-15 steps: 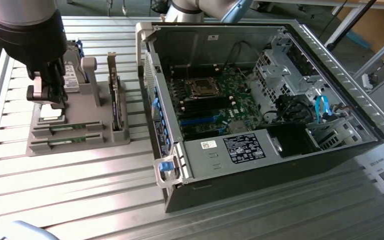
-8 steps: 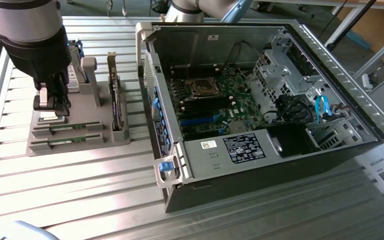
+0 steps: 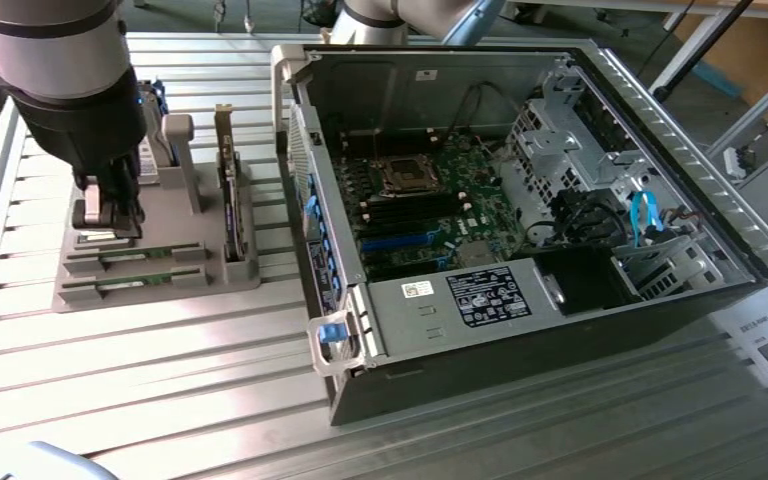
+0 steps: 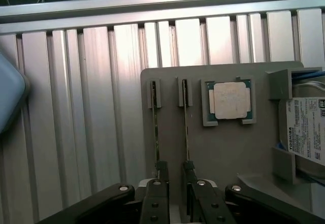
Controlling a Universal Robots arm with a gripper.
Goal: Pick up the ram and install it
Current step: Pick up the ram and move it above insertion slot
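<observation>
Green on grey: hovers with gripper (image 3: 108, 230) spread apart, nothing held, memory stick (image 3: 133, 262) near at six o'clock in the exterior view, slotted on edge in tray (image 3: 231, 278) for pinching.

hard drive label (image 4: 304, 127): "toshiba", printed sideways; the finer print is unreadable
power supply label (image 3: 488, 296): print too small to read

Ribbed, sheeny metal table (image 4: 101, 107), matt grey plastic holder (image 4: 228, 153), dull silver processor (image 4: 231, 100)
</observation>
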